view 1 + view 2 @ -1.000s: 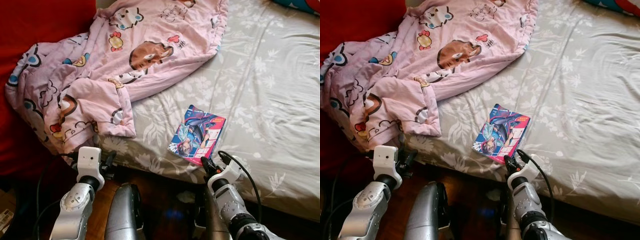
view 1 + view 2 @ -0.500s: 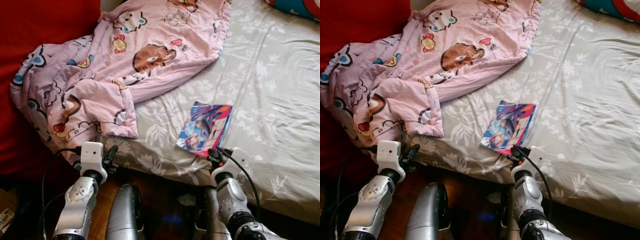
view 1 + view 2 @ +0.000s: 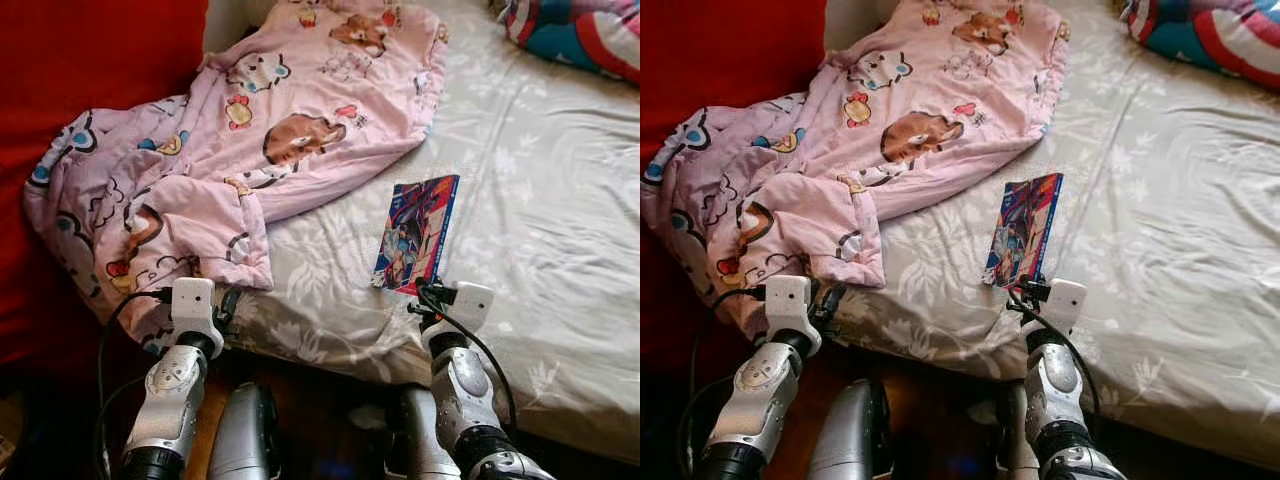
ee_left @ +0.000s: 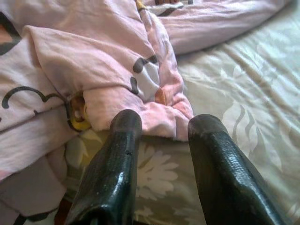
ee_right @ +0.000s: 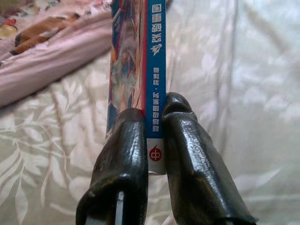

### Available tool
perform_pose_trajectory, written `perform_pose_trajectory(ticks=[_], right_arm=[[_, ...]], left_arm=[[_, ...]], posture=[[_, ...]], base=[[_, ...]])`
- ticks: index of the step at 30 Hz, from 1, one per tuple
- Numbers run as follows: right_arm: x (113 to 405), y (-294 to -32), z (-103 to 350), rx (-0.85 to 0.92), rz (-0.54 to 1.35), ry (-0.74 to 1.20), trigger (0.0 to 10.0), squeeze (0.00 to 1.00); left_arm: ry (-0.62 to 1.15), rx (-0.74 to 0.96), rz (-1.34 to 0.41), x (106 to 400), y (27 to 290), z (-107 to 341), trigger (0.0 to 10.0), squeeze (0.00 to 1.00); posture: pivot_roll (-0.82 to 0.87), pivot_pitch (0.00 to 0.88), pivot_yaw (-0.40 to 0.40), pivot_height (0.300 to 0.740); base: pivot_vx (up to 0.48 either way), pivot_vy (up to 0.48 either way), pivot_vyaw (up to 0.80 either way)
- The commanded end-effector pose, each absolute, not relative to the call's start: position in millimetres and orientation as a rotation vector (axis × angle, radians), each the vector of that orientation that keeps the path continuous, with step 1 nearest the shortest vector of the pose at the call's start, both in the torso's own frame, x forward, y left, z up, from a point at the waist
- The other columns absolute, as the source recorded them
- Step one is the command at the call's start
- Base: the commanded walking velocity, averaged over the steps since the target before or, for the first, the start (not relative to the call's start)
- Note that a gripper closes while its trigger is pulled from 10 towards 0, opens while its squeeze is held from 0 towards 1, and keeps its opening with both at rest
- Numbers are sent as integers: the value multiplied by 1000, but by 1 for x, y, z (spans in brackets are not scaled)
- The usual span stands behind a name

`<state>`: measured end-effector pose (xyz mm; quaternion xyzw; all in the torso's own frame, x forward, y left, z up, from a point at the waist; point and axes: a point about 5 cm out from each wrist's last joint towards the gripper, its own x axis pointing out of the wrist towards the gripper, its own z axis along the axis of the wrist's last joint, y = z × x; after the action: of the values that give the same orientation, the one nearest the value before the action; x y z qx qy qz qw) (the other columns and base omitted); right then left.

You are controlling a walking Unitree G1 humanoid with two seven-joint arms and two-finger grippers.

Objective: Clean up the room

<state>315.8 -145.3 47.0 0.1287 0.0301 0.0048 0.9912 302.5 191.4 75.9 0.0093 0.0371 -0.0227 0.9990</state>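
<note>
A thin book (image 3: 418, 232) with a colourful comic cover stands on edge, tilted up off the grey floral bed sheet (image 3: 545, 210). My right gripper (image 3: 421, 297) is shut on its near end; in the right wrist view the two fingers (image 5: 187, 140) pinch the blue spine (image 5: 154, 56). A pink cartoon-print blanket (image 3: 250, 140) lies crumpled over the bed's left side and hangs over the edge. My left gripper (image 4: 161, 124) is open, just short of the blanket's folded corner (image 4: 140, 79), with nothing between its fingers.
A red surface (image 3: 90, 50) rises at the left behind the blanket. A blue, red and white pillow (image 3: 590, 35) lies at the bed's far right. Dark wooden floor (image 3: 320, 385) shows below the bed's near edge, between my arms.
The book has gone from lying flat on the sheet to standing on edge in my right gripper. The camera has moved, bringing the pillow into view. My left gripper stays by the blanket.
</note>
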Motion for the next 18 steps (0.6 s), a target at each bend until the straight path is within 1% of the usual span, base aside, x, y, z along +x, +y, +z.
perform_pose_trajectory(ticks=[1, 4, 6, 7, 14, 18], right_arm=[[315, -140, 53, 194, 67, 28, 10000, 0], [314, -142, 56, 203, 88, 5, 10000, 0], [315, -146, 55, 160, 89, 25, 10000, 0], [316, -147, 56, 135, 86, 29, 10000, 0], [320, -148, 56, 142, 69, 54, 10000, 0], [321, -148, 58, 141, 69, 50, 10000, 0]], left_arm=[[106, 21, -16, 295, 199, 65, 10000, 0], [119, 8, 2, 290, 199, 60, 10000, 0], [120, 0, 15, 288, 197, 58, 10000, 0], [121, -6, 22, 288, 197, 57, 10000, 0], [163, -31, 32, 290, 198, 46, 10000, 0], [219, -50, 72, 284, 209, 33, 10000, 0]], posture=[[-29, 112, -9, 587], [-40, 104, -18, 587], [-42, 100, -23, 597], [-44, 98, -26, 607], [-43, 88, -35, 652], [-44, 84, -33, 677]], base=[[0, 0, 0], [0, 0, 0], [0, 0, 0], [0, 0, 0], [0, 0, 0], [0, 0, 0]])
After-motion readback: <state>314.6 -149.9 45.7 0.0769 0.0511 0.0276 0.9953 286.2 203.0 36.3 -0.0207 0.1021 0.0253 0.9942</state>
